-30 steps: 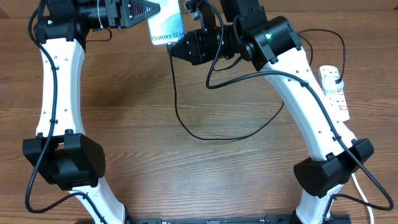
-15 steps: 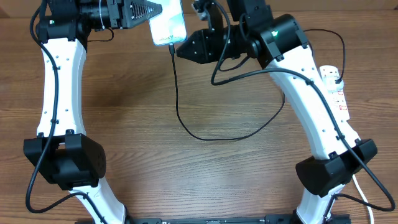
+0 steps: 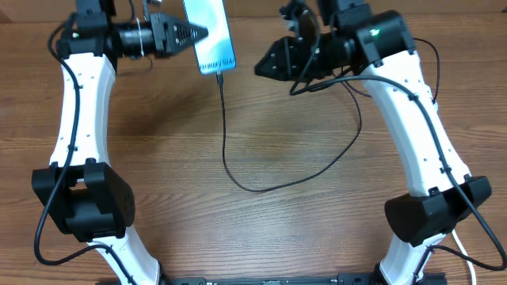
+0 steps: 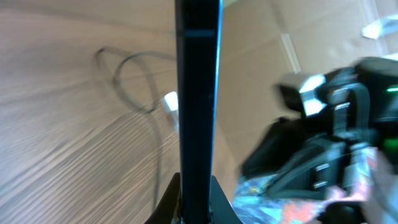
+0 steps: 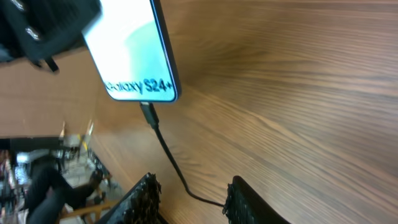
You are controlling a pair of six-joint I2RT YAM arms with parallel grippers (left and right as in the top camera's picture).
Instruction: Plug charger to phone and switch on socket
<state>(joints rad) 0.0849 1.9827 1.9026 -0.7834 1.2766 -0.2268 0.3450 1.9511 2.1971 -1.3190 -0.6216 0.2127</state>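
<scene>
Pinches the phone (image 3: 210, 36) in the left hand (image 3: 200, 33), with the charger (image 3: 223, 119) plugged at its near end. Holds the right hand (image 3: 265, 66) spread, apart at the phone's right. Cannot see the socket.

The left arm (image 3: 79, 103) and right arm (image 3: 416, 119), white with black joints, stretch forward with wrists bent inward, the left pincer (image 3: 198, 34) pointing right and gripping a phone (image 3: 211, 39), the right pincer (image 3: 261, 66) pointing left, fingers (image 5: 142, 200) parted.
</scene>
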